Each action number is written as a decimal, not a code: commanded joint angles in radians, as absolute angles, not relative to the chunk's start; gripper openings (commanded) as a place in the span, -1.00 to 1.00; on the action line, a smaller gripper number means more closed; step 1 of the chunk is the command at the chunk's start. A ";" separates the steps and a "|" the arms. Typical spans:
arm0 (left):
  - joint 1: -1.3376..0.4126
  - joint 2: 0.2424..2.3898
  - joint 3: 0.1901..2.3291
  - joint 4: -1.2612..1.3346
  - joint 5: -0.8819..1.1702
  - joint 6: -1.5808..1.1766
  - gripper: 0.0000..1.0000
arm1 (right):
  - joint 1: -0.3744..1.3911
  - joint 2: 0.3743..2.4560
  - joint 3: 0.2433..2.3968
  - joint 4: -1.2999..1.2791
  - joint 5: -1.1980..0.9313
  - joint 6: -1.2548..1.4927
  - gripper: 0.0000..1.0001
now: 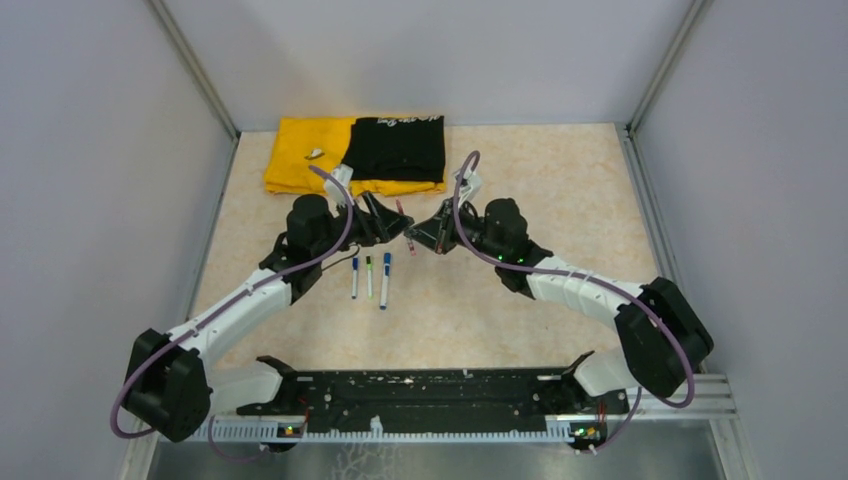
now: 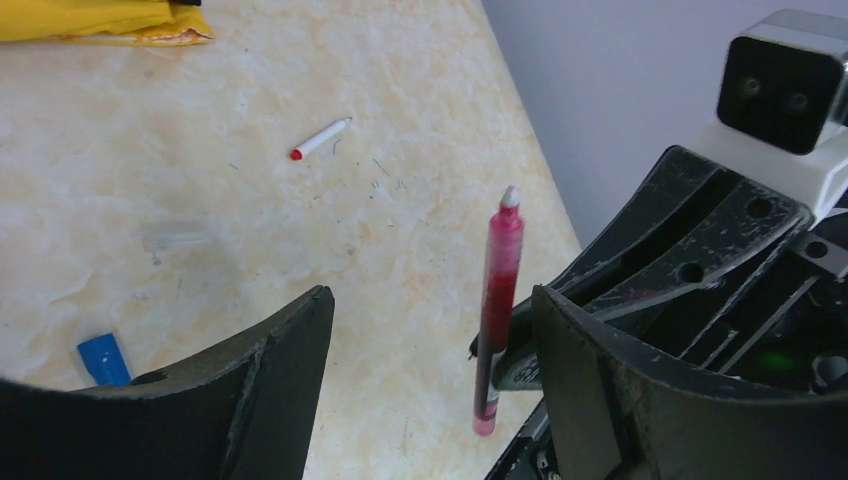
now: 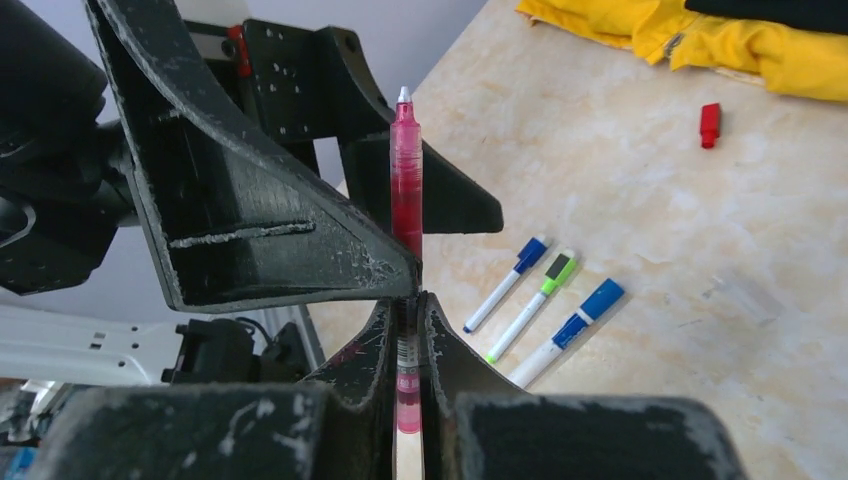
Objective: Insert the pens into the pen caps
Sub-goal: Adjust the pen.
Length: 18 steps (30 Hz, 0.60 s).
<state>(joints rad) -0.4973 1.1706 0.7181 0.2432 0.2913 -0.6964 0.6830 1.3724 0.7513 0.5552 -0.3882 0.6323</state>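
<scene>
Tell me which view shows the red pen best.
Right wrist: the red pen stands large and sharp, tip up, clamped in the right tool. Left wrist shows nearly its whole length, but softer and with its lower part partly hidden. Top view gives only a tiny red sliver.

Bright even overhead light, faint shadows, foreground soft

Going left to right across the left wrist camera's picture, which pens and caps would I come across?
blue cap → white pen with a red end → red pen, standing upright
</scene>
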 commanded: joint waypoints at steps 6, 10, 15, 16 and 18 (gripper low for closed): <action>-0.492 1.163 0.732 0.320 0.349 -0.709 0.22 | 0.716 1.390 0.798 0.669 -0.427 0.654 -1.00; -0.492 1.175 0.732 0.323 0.366 -0.713 -0.08 | 0.717 1.389 0.805 0.661 -0.414 0.655 -1.00; -0.492 1.187 0.733 0.328 0.387 -0.719 -0.34 | 0.718 1.386 0.804 0.646 -0.391 0.653 -1.00; -0.492 1.187 0.733 0.329 0.388 -0.719 -0.42 | 0.718 1.386 0.803 0.642 -0.386 0.651 -1.00; -0.492 1.183 0.732 0.329 0.389 -0.716 -0.59 | 0.718 1.386 0.802 0.635 -0.381 0.651 -1.00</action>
